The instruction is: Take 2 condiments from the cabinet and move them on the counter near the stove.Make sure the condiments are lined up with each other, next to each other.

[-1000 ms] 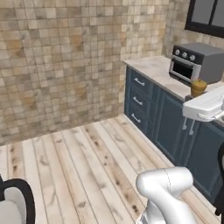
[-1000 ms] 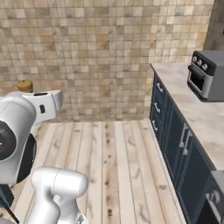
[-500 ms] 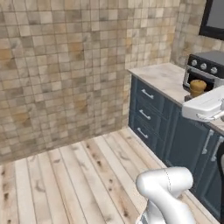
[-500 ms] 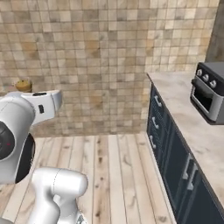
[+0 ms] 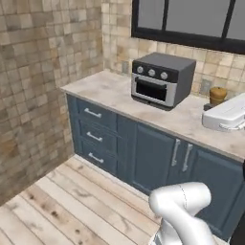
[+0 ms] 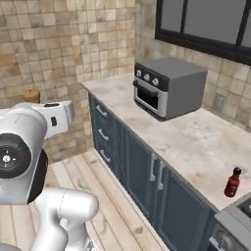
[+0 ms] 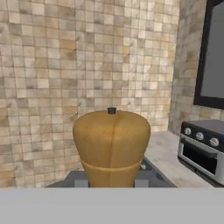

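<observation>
My gripper point(image 7: 111, 183) is shut on the tan-orange condiment bottle point(image 7: 111, 146), which stands upright in the middle of the hand view and shows the fingertips on either side of its base. That bottle point(image 5: 218, 94) pokes up above the white hand at the right edge of the left base view, and shows again as the bottle point(image 6: 32, 95) above the hand at the left of the right base view. The slim red bottle point(image 6: 232, 182) stands upright on the beige counter point(image 6: 196, 142), close to the stove's corner point(image 6: 235, 220). The cabinet is out of view.
A grey toaster oven point(image 5: 160, 79) sits on the counter point(image 5: 110, 91) against the tiled wall, under a dark-framed window point(image 5: 191, 19). Blue-grey drawers point(image 5: 93, 129) and doors with silver handles run below. Wooden floor lies to the left.
The whole picture has swung: the base has turned, so the counter and toaster oven now fill the middle. The tan-orange bottle stays in the shut gripper.
</observation>
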Controlling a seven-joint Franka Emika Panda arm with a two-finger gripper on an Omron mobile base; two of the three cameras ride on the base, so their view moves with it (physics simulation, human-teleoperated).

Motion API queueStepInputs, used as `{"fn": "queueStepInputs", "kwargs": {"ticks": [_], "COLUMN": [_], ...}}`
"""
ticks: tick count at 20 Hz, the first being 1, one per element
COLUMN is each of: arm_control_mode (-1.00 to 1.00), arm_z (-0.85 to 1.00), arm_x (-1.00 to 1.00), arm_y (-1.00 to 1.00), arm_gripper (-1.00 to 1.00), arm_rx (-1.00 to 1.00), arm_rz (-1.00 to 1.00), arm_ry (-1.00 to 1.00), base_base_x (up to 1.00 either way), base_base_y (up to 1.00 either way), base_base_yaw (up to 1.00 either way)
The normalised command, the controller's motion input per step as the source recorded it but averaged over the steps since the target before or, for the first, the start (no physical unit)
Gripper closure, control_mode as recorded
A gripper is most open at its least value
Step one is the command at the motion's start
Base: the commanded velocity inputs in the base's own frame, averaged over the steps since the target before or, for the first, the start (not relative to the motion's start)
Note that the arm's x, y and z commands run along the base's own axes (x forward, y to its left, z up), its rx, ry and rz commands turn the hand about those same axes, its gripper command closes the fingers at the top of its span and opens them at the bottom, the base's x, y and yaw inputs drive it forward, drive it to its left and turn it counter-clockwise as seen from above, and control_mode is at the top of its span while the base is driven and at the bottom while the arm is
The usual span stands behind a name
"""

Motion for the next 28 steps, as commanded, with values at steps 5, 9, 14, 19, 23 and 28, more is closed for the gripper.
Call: {"fn": "queueStepInputs", "kwargs": {"ticks": [5, 9, 14, 19, 23, 28], "arm_control_mode": [1.00, 1.00, 1.00, 1.00, 1.00, 1.00], "arm_z": [0.00, 0.00, 0.00, 0.00, 0.00, 0.00], "arm_x": [0.00, 0.00, 0.00, 0.00, 0.00, 0.00], "arm_y": [0.00, 0.00, 0.00, 0.00, 0.00, 0.00], "arm_gripper": [1.00, 1.00, 1.00, 1.00, 1.00, 1.00], "arm_rx": [0.00, 0.00, 0.00, 0.00, 0.00, 0.00], "arm_rz": [0.00, 0.00, 0.00, 0.00, 0.00, 0.00], "arm_ry": [0.00, 0.00, 0.00, 0.00, 0.00, 0.00], "base_base_x": [0.00, 0.27, 0.94, 0.74, 0.24, 0.01], "base_base_y": [0.00, 0.10, 0.69, 0.50, 0.18, 0.02], "base_base_yaw": [-1.00, -0.89, -0.37, -0.29, -0.37, -0.45]}}
